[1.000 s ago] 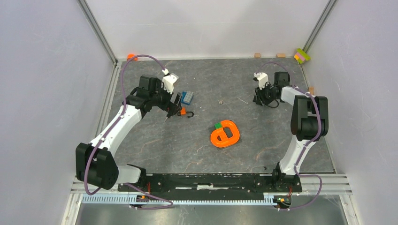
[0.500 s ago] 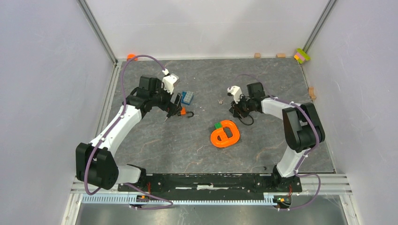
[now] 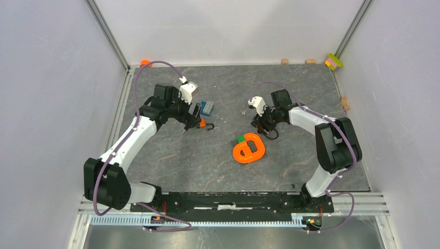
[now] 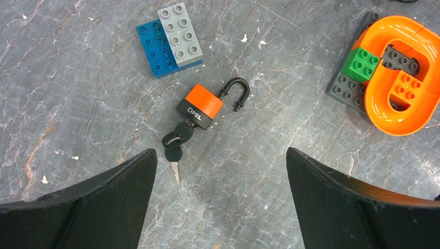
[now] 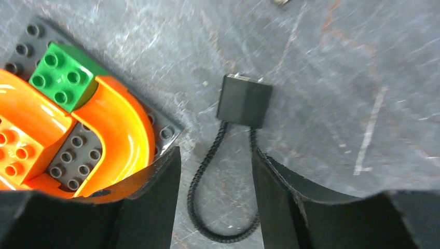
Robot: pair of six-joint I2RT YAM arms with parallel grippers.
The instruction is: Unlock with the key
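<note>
One tiny key (image 4: 175,162), black head and short silvery blade, lies on the counter (image 4: 78,104) at the base of the one orange padlock (image 4: 200,106). Only the left wrist view shows the blade plainly. The left hand (image 4: 220,154) hovers above, spread wide and empty. The right hand (image 5: 215,154), open and empty, straddles the one cable lock's (image 5: 244,100) loop.

On your table (image 3: 207,166), the padlock (image 4: 200,106) lies left of centre. The brick pair (image 4: 171,39) sits just behind it, and the key (image 4: 174,158) lies at its base end, opposite the shackle. You'll find the ring-shaped piece (image 4: 410,122) well to the padlock's right and nearer the arm bases, on a flat plate (image 4: 346,89) with a small brick (image 4: 367,63) at its far-left edge. The cable lock (image 5: 244,100) lies just beside the ring's far-right side, its loop between the right gripper's (image 5: 214,153) fingers.
</note>
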